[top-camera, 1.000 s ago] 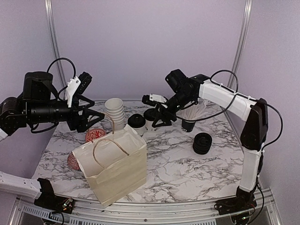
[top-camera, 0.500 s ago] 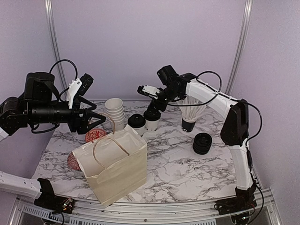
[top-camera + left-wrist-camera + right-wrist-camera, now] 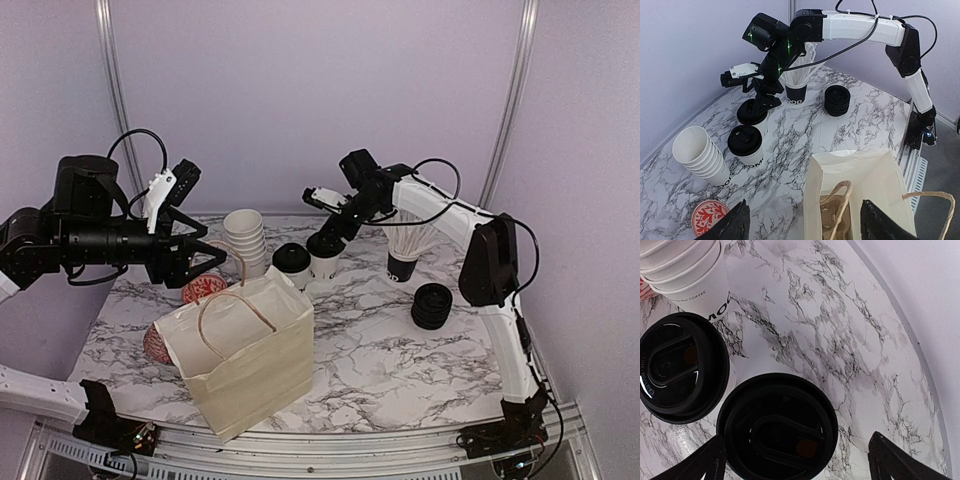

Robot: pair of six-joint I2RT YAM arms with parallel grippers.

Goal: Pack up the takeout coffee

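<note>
Two takeout coffees stand at the back middle of the table: a left cup (image 3: 292,264) (image 3: 745,146) (image 3: 678,367) and a right cup (image 3: 322,252) (image 3: 753,114) (image 3: 777,432). Both are white with black lids. My right gripper (image 3: 328,226) (image 3: 796,460) is open and hovers just above the right cup, with a finger on either side of its lid and not gripping it. My left gripper (image 3: 207,256) (image 3: 807,224) is open and empty, held above the upright open paper bag (image 3: 250,345) (image 3: 856,156), at its back left.
A stack of lidless white cups (image 3: 244,235) (image 3: 699,159) (image 3: 687,270) stands left of the coffees. A black cup of stirrers (image 3: 403,262) (image 3: 796,93) and a stack of black lids (image 3: 432,305) (image 3: 836,100) are at the right. Red-patterned discs (image 3: 203,288) lie left of the bag.
My right arm has swung left and back, and its open gripper has moved over the right coffee cup. The left arm has barely moved.
</note>
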